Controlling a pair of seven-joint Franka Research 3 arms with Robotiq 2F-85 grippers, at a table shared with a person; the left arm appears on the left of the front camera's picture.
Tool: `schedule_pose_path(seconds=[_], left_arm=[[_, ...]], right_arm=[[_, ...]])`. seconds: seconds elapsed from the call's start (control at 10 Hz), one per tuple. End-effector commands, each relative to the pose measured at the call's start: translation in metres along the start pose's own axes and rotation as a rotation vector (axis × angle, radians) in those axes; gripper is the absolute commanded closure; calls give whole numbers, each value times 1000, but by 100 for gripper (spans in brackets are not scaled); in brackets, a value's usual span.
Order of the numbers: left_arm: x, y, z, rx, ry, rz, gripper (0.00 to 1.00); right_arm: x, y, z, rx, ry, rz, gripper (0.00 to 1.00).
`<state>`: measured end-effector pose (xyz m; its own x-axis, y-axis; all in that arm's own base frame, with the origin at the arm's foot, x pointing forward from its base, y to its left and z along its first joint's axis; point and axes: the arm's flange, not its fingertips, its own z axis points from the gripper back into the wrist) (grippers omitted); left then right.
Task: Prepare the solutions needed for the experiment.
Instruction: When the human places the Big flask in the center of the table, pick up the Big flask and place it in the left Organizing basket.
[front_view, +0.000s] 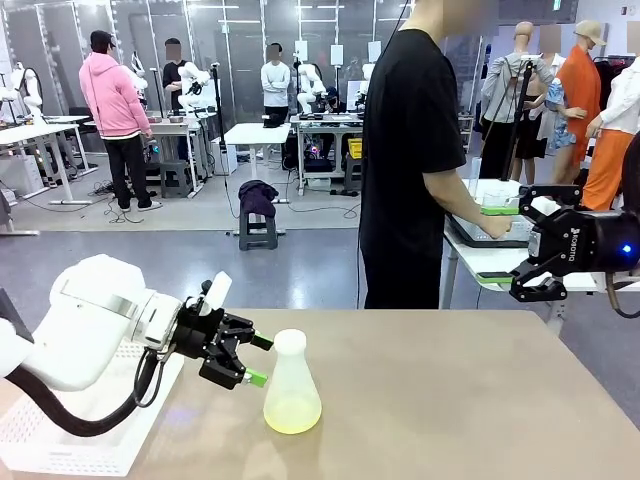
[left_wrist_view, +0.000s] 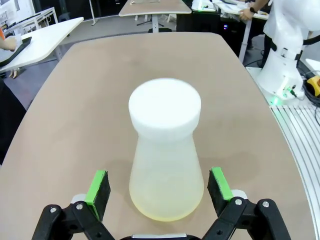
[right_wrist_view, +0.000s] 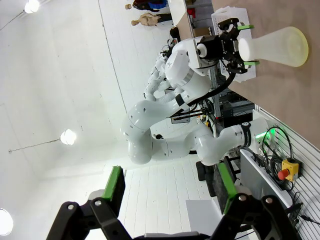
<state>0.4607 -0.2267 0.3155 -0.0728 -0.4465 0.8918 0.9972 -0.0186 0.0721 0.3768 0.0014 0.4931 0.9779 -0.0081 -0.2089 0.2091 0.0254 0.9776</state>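
A frosted conical flask (front_view: 292, 385) with a white cap (front_view: 290, 342) stands upright on the tan table (front_view: 450, 400). A shallow layer of pale yellow-green liquid, the solutions (front_view: 292, 413), lies in its bottom. My left gripper (front_view: 260, 360) is open at the flask's left side, fingertips level with its neck. In the left wrist view the flask (left_wrist_view: 166, 165) rises just ahead of the left gripper (left_wrist_view: 160, 186), a green pad (left_wrist_view: 100, 186) on each side and a gap to each. My right gripper (front_view: 520, 285) hangs open and bare above the table's far right edge; the right wrist view shows the right gripper (right_wrist_view: 170, 185) far from the flask (right_wrist_view: 275, 47).
A white perforated tray (front_view: 60, 435) sits at the table's front left under my left arm. A person in black (front_view: 410, 150) stands at the far side, hands on a side table (front_view: 480, 255) to the right. The right arm's base (left_wrist_view: 282, 55) stands beyond the table edge.
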Motion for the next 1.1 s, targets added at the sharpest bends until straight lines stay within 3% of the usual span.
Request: schedule_pose_path(seconds=[0.0,0.3,1.0], left_arm=[[13,-5,-1,3,29,12,0],[12,0,-16,-29,40,30,0],[3,12,-41,-103,-128,59,0]], right_arm=[[0,1,1,6,-1,-8,10],[0,1,1,6,-1,-8,10],[0,1,1,6,-1,-8,10]])
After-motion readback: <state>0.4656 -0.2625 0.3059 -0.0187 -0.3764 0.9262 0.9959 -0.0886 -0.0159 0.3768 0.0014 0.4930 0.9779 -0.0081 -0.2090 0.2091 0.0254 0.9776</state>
